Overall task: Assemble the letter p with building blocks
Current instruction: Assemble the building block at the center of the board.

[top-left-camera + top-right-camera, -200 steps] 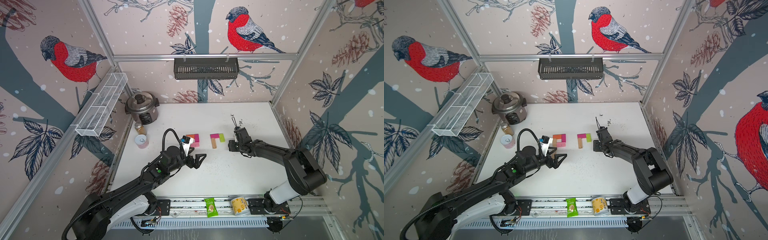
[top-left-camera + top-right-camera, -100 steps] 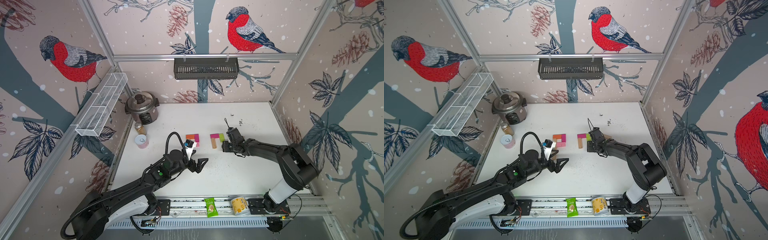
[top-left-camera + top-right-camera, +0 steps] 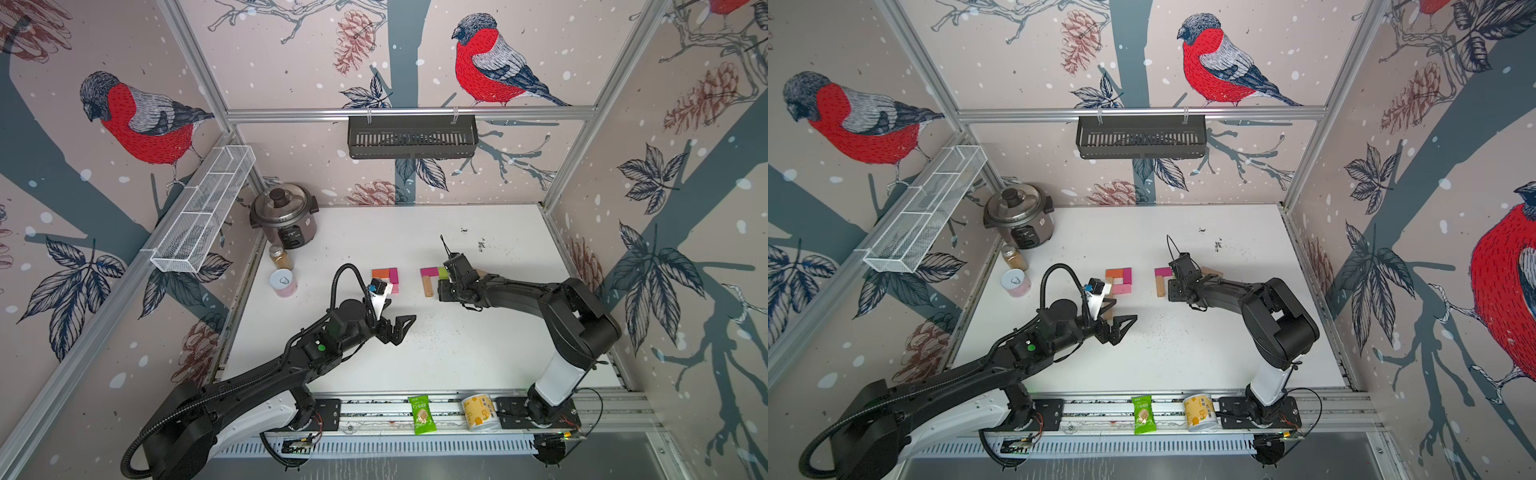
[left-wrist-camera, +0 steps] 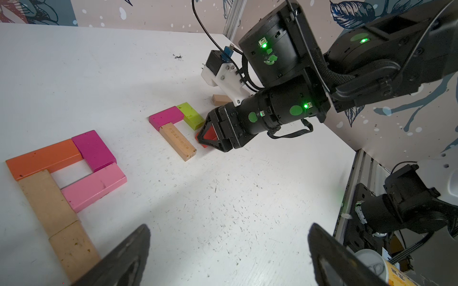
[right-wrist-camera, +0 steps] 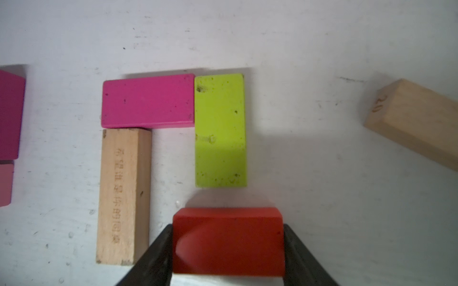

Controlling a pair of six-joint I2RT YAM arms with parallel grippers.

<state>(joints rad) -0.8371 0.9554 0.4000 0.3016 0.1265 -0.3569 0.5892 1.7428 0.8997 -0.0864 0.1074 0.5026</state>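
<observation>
My right gripper (image 5: 228,230) is shut on a red block (image 5: 228,241), held by its short ends. It sits low at the table, just past the free end of a lime green block (image 5: 220,128). That block joins a magenta block (image 5: 148,100) and a wood bar (image 5: 124,195) in an open hook shape (image 3: 432,277). In both top views the right gripper (image 3: 444,289) (image 3: 1173,289) hides the red block. Left of it lies a P shape of orange (image 4: 43,158), magenta (image 4: 93,149), light pink (image 4: 94,187) and wood blocks (image 4: 49,198). My left gripper (image 3: 401,328) (image 4: 228,230) hangs open and empty nearer the front.
A loose wood bar (image 5: 416,121) lies right of the lime block. A rice cooker (image 3: 286,216), a spice jar (image 3: 280,257) and a pink can (image 3: 283,282) stand along the left edge. A green snack packet (image 3: 423,414) and a yellow cup (image 3: 478,411) lie on the front rail.
My right gripper has carried the red block leftward to the magenta, lime and wood group. My left gripper has drawn back slightly toward the front, still open.
</observation>
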